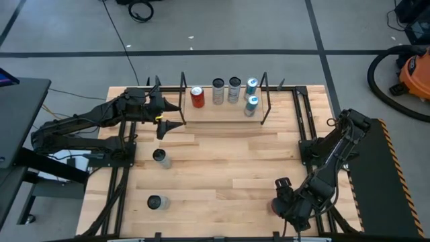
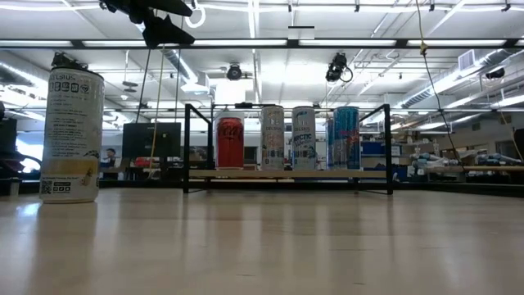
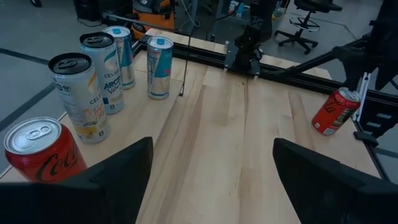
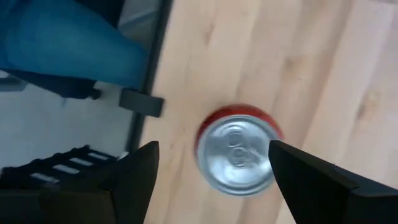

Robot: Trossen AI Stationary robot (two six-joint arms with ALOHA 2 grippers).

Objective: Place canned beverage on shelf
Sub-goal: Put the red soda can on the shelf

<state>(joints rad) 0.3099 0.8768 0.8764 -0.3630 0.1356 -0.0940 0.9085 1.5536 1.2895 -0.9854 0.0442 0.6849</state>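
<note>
I have the right fingers (image 4: 211,180) spread wide and empty directly above a red can (image 4: 237,149) standing on the table (image 4: 323,56), its silver top between the two tips, so I judge the step is to drop straight down and close round its body, keeping it centred so neither tip knocks it. My left fingers (image 3: 211,180) hang open and empty just off the red can (image 1: 197,97) on the shelf (image 1: 222,109).
</note>
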